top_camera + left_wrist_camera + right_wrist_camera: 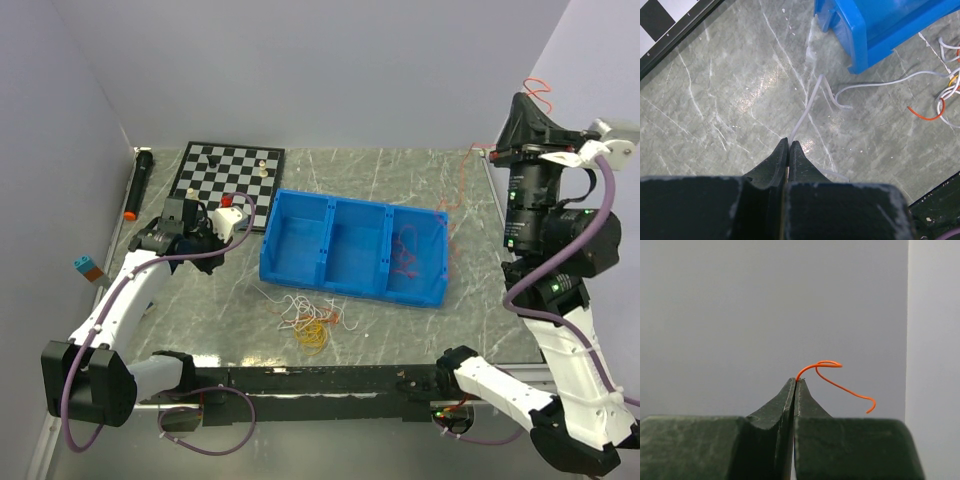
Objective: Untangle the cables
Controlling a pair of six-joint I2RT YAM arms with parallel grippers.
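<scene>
A tangle of white, yellow and orange cables (310, 322) lies on the table in front of the blue bin (330, 200). My left gripper (243, 215) hovers low by the bin's left end. In the left wrist view it (789, 142) is shut on a white cable (810, 102) that runs from its tips toward the tangle; an orange cable (925, 116) curls at the right edge. My right gripper (522, 98) is raised high at the far right, shut on an orange cable (841, 384). That cable (463, 175) hangs down into the bin's right compartment.
A chessboard (225, 170) with a few pieces sits behind the left gripper. A black cylinder with an orange end (138, 180) lies by the left wall. A small blue and orange block (86, 266) rests at the left edge. The bin's corner (880, 30) stands close to the left gripper.
</scene>
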